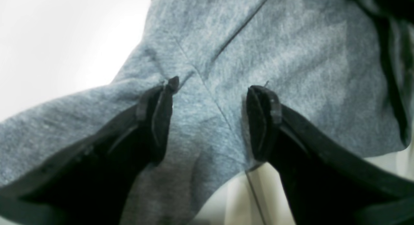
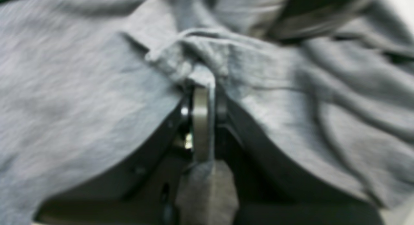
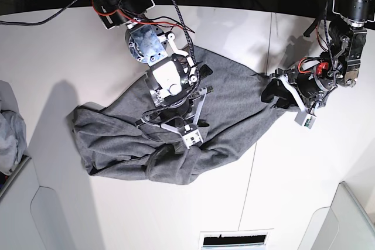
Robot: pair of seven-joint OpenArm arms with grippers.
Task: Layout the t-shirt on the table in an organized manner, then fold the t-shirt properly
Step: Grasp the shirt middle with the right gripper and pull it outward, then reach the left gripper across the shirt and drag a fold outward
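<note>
The charcoal-grey t-shirt [image 3: 234,95] lies crumpled across the middle of the white table [image 3: 70,45], bunched at its near left end. My right gripper [image 3: 186,136] is over the shirt's middle. In the right wrist view it [image 2: 203,85] is shut on a pinched fold of the shirt [image 2: 64,89]. My left gripper [image 3: 272,93] is at the shirt's right corner. In the left wrist view it [image 1: 210,85] is open, with its jaws wide apart over the shirt [image 1: 291,50] by a seam.
A lighter bluish-grey garment heap [image 3: 9,136] sits at the far left edge. A thin dark seam line [image 3: 258,133] crosses the table right of centre. A vent slot [image 3: 231,239] is at the near edge. Pale panels stand at the near left [image 3: 58,221] and near right [image 3: 345,215].
</note>
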